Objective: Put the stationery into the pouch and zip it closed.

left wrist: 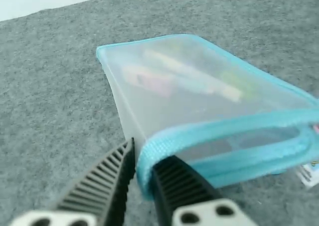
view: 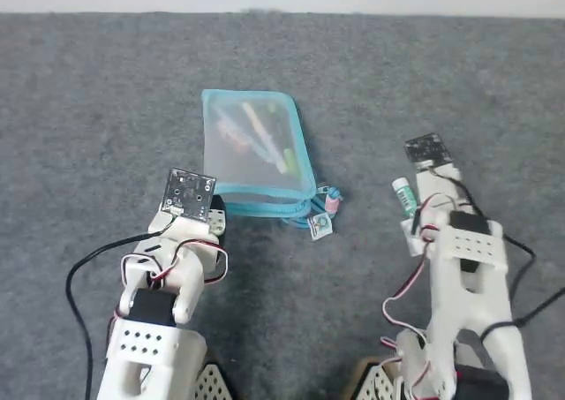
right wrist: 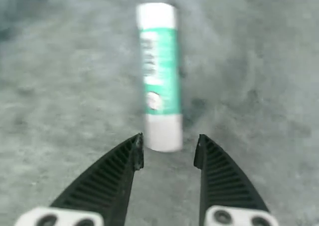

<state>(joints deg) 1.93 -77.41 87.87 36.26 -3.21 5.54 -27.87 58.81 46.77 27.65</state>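
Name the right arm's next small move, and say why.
Probably ease the right pincer forward and shut it on the glue stick: its jaws stand open with only the stick's near end between them, while the left pincer grips the pouch by its blue rim.

Pouch (view: 256,148): one, centre of high view. Stationery pieces (view: 260,135) inside pouch: several, overlapping, exact number unclear through translucent wall. Glue stick (view: 404,194): one, right of centre. Tags (view: 320,226) at zipper end: two, by pouch's lower right corner. Arms: two, left arm (view: 168,294) lower left of frame, right arm (view: 463,267) lower right. Pincers: two, left pincer (left wrist: 142,178), right pincer (right wrist: 168,148); two fingers (right wrist: 119,171) each. Table (view: 88,109): one.
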